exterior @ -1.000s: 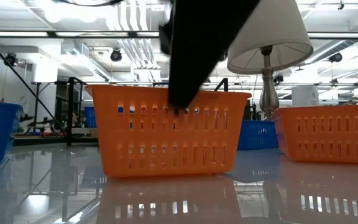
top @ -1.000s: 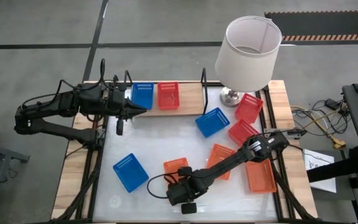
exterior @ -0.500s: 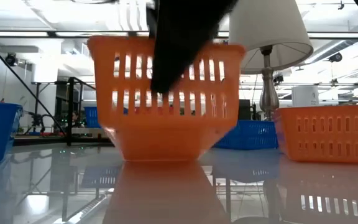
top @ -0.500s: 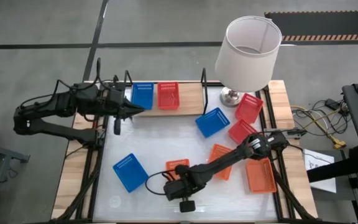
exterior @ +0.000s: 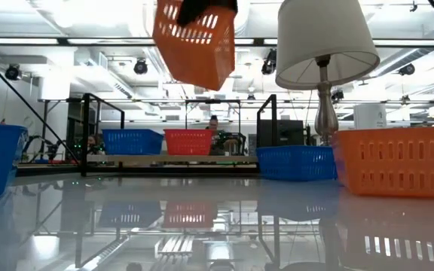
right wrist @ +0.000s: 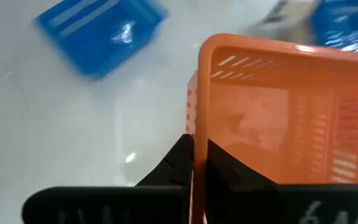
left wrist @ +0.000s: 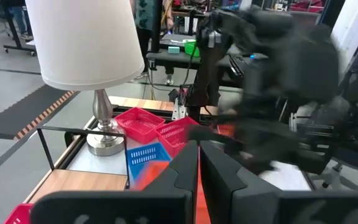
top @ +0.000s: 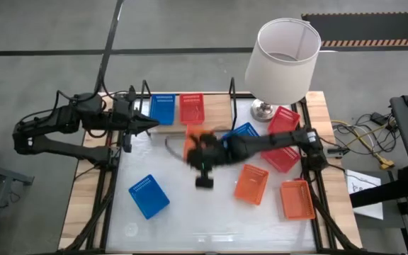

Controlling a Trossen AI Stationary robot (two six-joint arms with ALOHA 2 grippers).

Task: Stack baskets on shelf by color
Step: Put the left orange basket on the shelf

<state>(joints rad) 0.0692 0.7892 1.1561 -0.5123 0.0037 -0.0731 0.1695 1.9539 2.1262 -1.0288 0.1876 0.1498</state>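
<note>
The right tool [top: 202, 152] has risen from near the front edge of the worktop [top: 190, 216], lifting the slotted orange plastic basket [top: 195, 144] clear of it. Tool and basket now hang just in front of the light-wood shelf [top: 222, 113]. The left tool [top: 151, 123] has drawn back slightly toward the worktop's left edge.

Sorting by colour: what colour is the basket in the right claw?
Orange basket, clearest in the right wrist view.

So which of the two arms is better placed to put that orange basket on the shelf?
The right. Its gripper already pinches the orange basket in the air beside the shelf. The left gripper waits shut, empty, at the shelf's other end.
</note>
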